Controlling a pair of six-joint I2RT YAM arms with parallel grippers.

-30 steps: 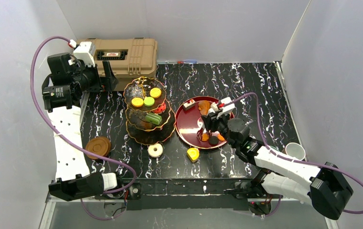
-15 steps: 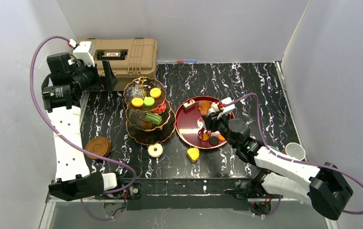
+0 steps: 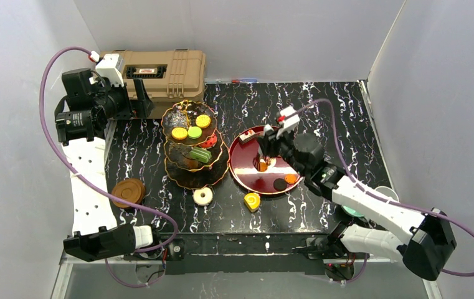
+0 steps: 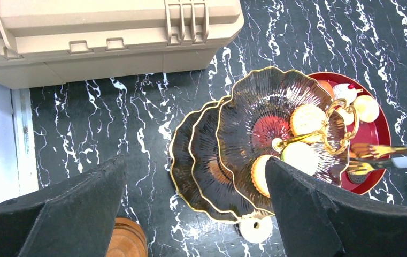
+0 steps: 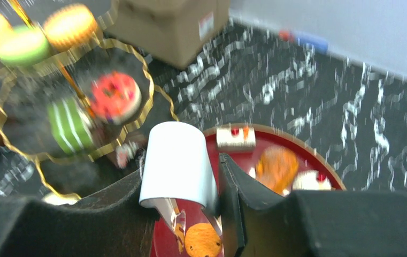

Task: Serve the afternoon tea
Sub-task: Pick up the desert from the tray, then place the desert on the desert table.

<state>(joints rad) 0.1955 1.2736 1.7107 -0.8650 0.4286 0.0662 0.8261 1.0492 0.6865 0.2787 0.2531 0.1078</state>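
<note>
Table seen from above, with both wrist views. Right gripper [image 5: 182, 182], over the far half of the red tray [image 3: 240, 165]; fingers clenched on white-topped tongs, which sit tilted between them; whether the tongs clear the tray cannot be told. Tray right of centre, under an orange sweet [image 3: 263, 166] held in the tongs, carrying a dark sweet [image 3: 279, 184] and another orange one [image 3: 291, 179] at the near side, and a small white cake [image 3: 245, 134] at the far left rim. Stand [image 3: 195, 144], three tiers, just left of the tray; top tier with two yellow macarons [image 3: 179, 133] and a green macaron [image 3: 194, 131]; middle tier with a green striped cake [image 3: 200, 155] and a red donut [image 3: 208, 143]. Cream ring [image 3: 203, 196] on the table just near of the stand; yellow cake [image 3: 252, 201] on the table at the tray's near edge. Brown saucers [image 3: 128, 192], stacked, near left, well apart from the tray. Left gripper [image 4: 194, 166], far left beside the tan case [image 3: 159, 71]; jaws released, spread wide, nothing between them; its camera looks down on the stand.
</note>
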